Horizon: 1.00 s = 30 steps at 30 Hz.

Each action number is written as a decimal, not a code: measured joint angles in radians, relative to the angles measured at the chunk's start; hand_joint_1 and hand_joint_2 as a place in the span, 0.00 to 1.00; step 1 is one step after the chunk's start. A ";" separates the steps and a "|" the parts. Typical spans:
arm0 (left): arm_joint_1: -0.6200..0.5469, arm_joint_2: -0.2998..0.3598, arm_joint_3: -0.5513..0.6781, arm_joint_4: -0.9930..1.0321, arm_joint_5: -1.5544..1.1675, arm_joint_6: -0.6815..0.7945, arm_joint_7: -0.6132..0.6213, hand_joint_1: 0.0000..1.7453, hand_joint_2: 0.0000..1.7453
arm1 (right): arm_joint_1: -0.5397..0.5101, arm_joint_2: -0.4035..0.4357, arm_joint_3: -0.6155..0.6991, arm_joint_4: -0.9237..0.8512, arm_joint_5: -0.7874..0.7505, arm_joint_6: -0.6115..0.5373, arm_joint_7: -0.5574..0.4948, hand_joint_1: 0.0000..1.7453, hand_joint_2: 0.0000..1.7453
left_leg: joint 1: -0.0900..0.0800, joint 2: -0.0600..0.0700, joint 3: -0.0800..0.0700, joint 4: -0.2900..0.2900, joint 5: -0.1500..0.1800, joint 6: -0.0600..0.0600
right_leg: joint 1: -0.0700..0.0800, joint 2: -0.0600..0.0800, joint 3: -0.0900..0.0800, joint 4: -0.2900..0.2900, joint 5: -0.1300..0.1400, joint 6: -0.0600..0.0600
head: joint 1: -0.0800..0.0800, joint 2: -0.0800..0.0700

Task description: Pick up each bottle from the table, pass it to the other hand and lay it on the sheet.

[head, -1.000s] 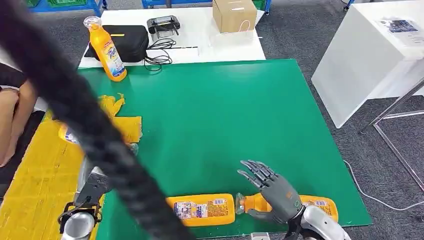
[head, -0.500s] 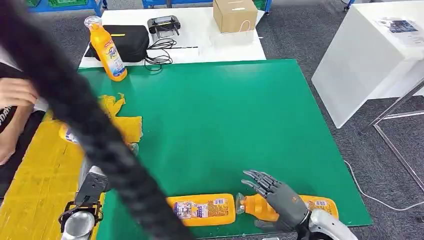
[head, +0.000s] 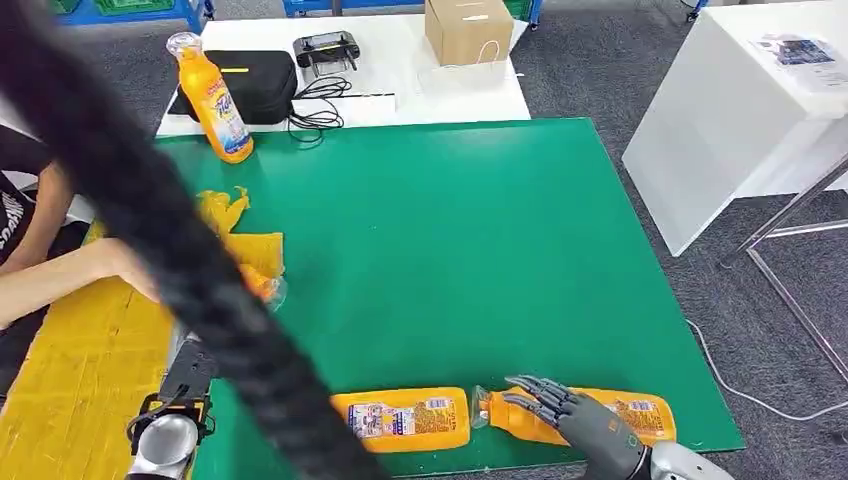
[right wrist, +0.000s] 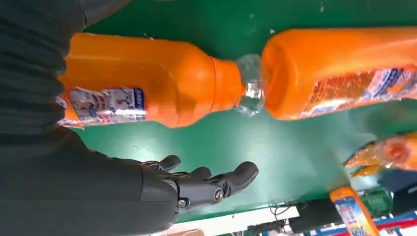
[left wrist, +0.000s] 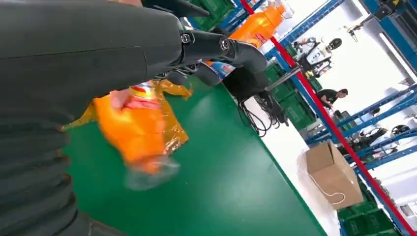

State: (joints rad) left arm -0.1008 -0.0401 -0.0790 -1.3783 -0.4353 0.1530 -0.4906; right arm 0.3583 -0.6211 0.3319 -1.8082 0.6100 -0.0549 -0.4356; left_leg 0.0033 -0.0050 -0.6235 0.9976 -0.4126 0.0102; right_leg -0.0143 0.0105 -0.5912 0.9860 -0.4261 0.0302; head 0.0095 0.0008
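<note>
One bottle (head: 590, 412) lies under right hand (head: 575, 415).

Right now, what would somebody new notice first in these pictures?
A thick black ribbed cable slashes diagonally across the head view's left side. Behind it spreads a big green mat, where two orange plastic bottles lie end to end at the near edge, the robot's grey right hand open over the right-hand one.
</note>
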 measured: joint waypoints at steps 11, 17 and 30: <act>-0.010 0.000 -0.014 0.001 0.002 0.006 0.007 0.00 1.00 | 0.028 -0.040 0.023 -0.008 0.033 -0.076 0.106 0.00 1.00 | 0.000 0.000 0.000 0.000 0.000 0.000 | 0.000 0.000 0.000 0.000 0.000 0.000 | 0.000 0.000; -0.005 0.000 -0.013 -0.003 0.001 0.012 0.011 0.00 1.00 | 0.049 -0.066 0.025 -0.008 0.143 -0.159 0.248 0.00 1.00 | 0.000 0.000 0.000 0.000 0.000 0.000 | 0.000 0.000 0.000 0.000 0.000 0.000 | 0.000 0.000; 0.014 0.000 0.007 -0.017 0.016 0.010 0.019 0.00 1.00 | 0.067 -0.066 -0.008 -0.011 0.224 -0.168 0.319 0.00 1.00 | 0.000 0.000 0.000 0.000 0.000 0.000 | 0.000 0.000 0.000 0.000 0.000 0.000 | 0.000 0.000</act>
State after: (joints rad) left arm -0.0864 -0.0401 -0.0721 -1.3951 -0.4188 0.1633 -0.4711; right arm 0.4249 -0.6867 0.3239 -1.8189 0.8342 -0.2228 -0.1164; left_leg 0.0032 -0.0051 -0.6236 0.9976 -0.4127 0.0104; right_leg -0.0143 0.0104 -0.5909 0.9860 -0.4261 0.0302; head 0.0092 0.0008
